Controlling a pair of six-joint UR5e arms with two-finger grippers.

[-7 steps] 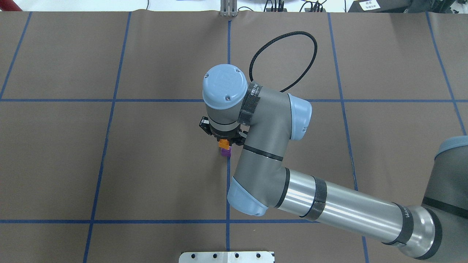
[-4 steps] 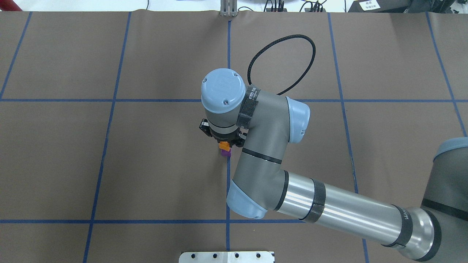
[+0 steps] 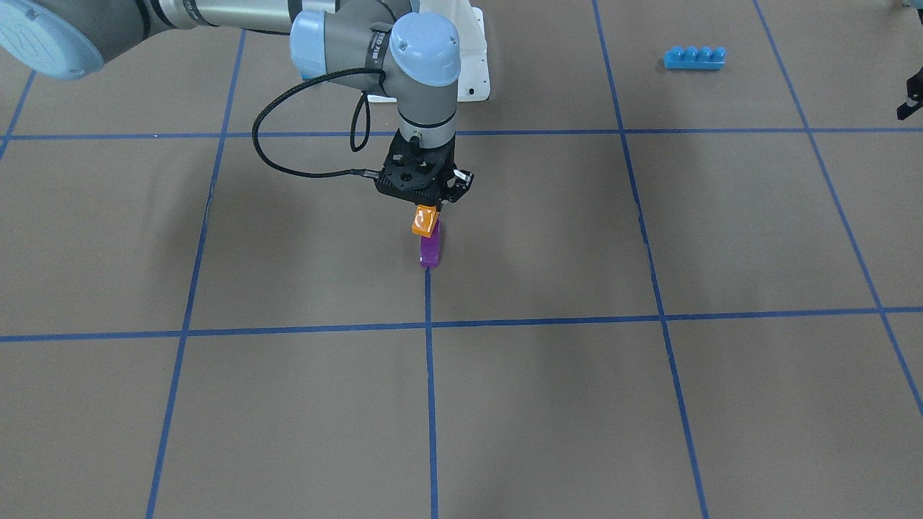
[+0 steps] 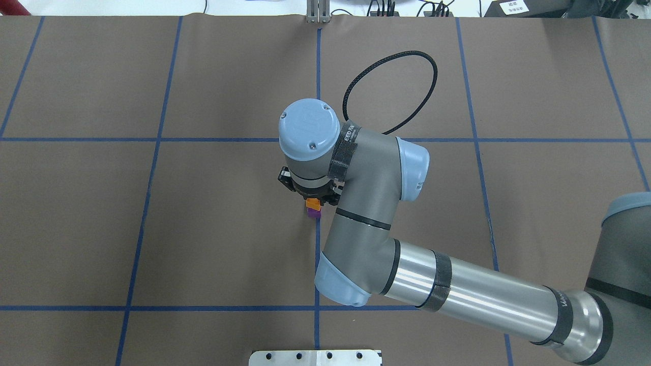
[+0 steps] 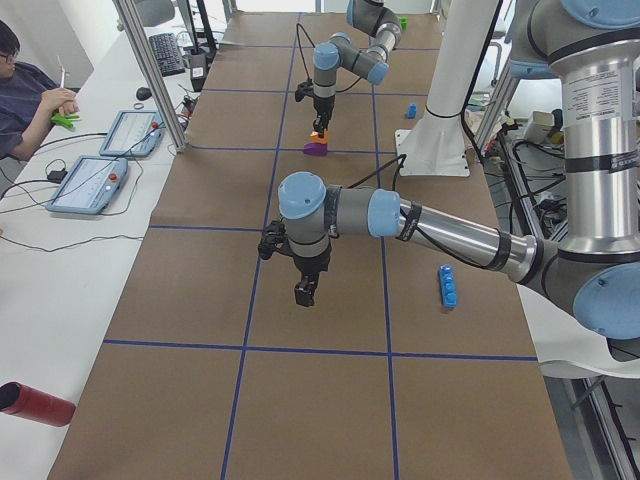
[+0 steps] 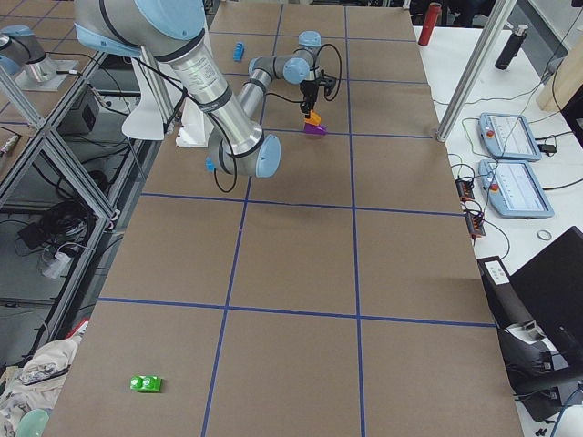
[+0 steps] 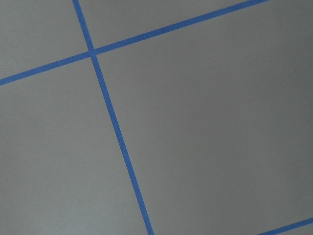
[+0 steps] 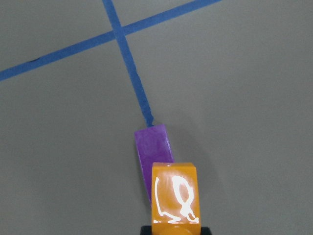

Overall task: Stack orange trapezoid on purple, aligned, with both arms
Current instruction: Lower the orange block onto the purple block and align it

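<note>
My right gripper (image 3: pixel 429 209) is shut on the orange trapezoid (image 3: pixel 425 220) and holds it slightly tilted, just over the top of the purple block (image 3: pixel 430 249). The purple block stands on the brown table at the end of a blue tape line. In the right wrist view the orange trapezoid (image 8: pixel 175 193) overlaps the near end of the purple block (image 8: pixel 154 147). In the overhead view the orange (image 4: pixel 314 204) and the purple (image 4: pixel 315 214) peek out from under the wrist. My left gripper (image 5: pixel 305 292) hangs over bare table far from both blocks; it is open.
A long blue four-stud brick (image 3: pixel 694 58) lies near the robot's base on my left side. A small blue block (image 5: pixel 411 110) sits by the white pedestal (image 5: pixel 435 150). A green piece (image 6: pixel 146 383) lies at the table's far right end. A red cylinder (image 5: pixel 35 405) lies at the left end.
My right arm has come down a little with the orange trapezoid, so it now sits closer over the purple block. The purple block has not moved.
</note>
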